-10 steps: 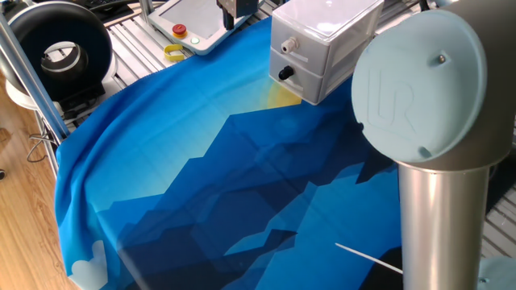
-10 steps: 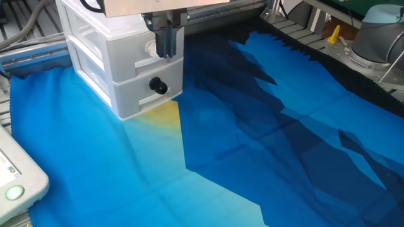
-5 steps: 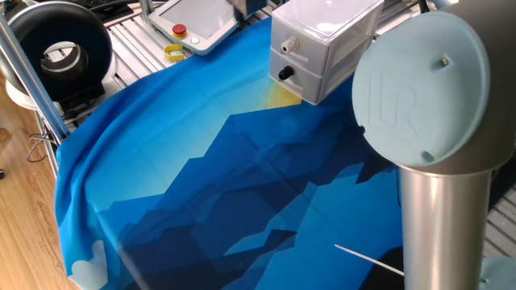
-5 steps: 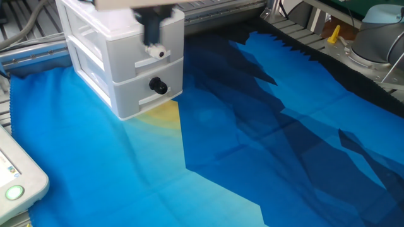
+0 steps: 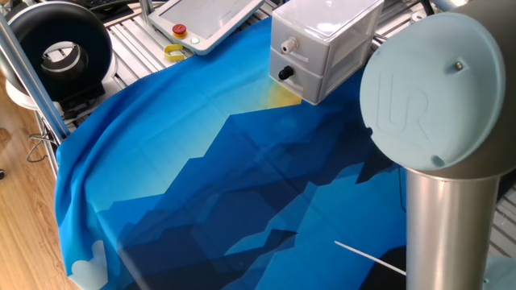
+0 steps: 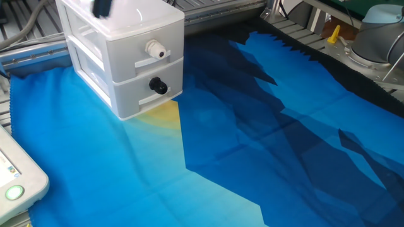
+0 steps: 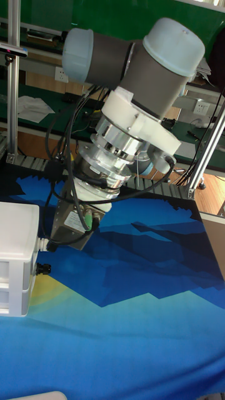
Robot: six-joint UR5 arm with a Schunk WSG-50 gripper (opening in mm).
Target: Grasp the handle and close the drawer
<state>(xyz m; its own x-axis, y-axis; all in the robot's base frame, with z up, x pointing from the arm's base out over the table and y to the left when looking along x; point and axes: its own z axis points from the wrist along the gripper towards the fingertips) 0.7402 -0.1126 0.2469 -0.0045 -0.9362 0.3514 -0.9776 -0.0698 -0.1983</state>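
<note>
The other fixed view: drawer (image 6: 129, 53) shut flush, handle (image 6: 154, 49) free; gripper (image 7: 70, 226) fingers hidden, opening indeterminable

- A white plastic drawer unit (image 6: 120, 60) stands in the upper left of the frame, on a blue cloth (image 6: 252, 139).
- The upper drawer (image 6: 142, 53) looks closed; its handle (image 6: 154, 49) is white.
- Below it is a black knob (image 6: 158, 86).
- A dark blur (image 6: 101, 7) crosses the top edge.

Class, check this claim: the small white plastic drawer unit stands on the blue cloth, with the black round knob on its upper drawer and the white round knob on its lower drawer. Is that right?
Not quite: the knobs are swapped. The other fixed view shows the white round knob on the upper drawer and the black round knob on the lower drawer. The small white plastic drawer unit does stand on the blue cloth.
</note>
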